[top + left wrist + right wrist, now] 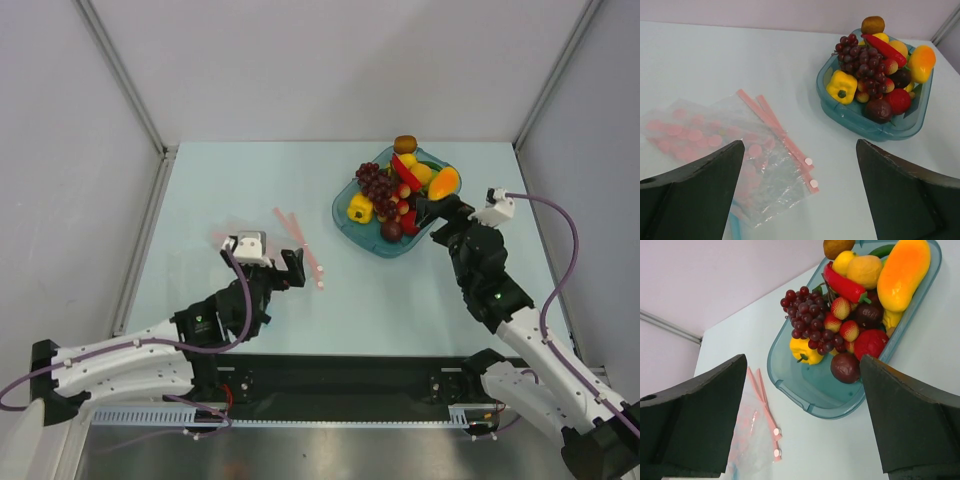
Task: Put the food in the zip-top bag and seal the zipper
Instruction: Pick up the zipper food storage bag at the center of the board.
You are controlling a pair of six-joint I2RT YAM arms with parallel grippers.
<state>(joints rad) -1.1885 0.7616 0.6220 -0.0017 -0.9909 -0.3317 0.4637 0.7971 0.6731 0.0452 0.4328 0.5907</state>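
**A:** Nothing's bagged yet. The zip-top bag [755,165] lies flat on the table [715,60], lower left of the left wrist view. All the food [865,65] is piled in the teal dish [850,117], upper right. The left gripper [291,268] and right gripper [430,212] are both spread wide, empty.

**B:** I'd have the left pinch just one zipper [777,131] strip, not both, so the mouth gapes. Then the right grabs the yellow pepper [841,86], since it's sitting at the edge of the pile.

No readable text, label or number anywhere; small green mark [203,322] on the left arm [120,362] illegible
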